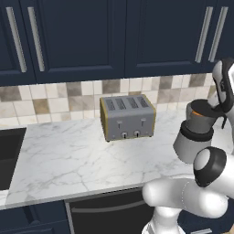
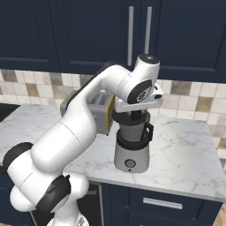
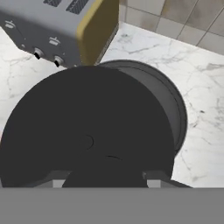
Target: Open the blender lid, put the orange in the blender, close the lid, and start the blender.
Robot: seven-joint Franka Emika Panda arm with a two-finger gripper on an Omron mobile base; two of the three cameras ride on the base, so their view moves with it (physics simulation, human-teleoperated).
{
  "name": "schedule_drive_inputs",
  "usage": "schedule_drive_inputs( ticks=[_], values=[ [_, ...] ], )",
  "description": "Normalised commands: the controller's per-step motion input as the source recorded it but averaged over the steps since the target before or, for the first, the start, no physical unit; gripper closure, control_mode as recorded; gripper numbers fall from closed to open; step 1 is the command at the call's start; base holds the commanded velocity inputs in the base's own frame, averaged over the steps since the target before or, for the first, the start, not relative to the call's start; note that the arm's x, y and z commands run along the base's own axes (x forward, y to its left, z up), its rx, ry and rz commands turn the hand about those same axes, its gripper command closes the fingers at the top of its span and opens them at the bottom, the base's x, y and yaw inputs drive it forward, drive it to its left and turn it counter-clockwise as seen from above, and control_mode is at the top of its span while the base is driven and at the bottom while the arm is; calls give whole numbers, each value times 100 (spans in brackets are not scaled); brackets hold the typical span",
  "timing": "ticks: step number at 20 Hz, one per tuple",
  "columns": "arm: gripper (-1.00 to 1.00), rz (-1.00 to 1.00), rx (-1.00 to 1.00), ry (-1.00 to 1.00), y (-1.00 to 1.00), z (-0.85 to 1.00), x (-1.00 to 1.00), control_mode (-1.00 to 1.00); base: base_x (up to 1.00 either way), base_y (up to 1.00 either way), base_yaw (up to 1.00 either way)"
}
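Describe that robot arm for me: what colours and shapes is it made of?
The arm is glossy white, built of thick rounded tube sections. Its joints are dark, capped with round black and grey discs. At the end a flat white wrist block carries the gripper, which has dark fingers. No cables can be made out, but there is a round logo on the dark wrist joint disc.

The counter (image 1: 68, 155) is white marble with thin grey veins. The toaster (image 1: 127, 117) is silver-grey with mustard-yellow end panels — dark slots on top. The blender (image 2: 131, 148) has a silver-grey base under a translucent dark grey jar with a black handle; orange colour glows through the jar. The blender lid (image 3: 87, 135) is plain black. Backsplash tiles (image 1: 55, 103) mix beige, tan and grey — cabinets (image 1: 82, 36) are deep navy.
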Motion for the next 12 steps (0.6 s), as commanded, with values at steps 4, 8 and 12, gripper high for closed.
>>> schedule_drive_inputs(
  ticks=[4, 8, 12],
  values=[
    [100, 0, 2, -3, 0, 0, 8, -100, 0, 0, 0],
    [100, 0, 0, 0, 0, 0, 10, -100, 0, 0, 0],
    [100, 0, 0, 0, -4, 0, 9, -100, 0, 0, 0]
  ],
)
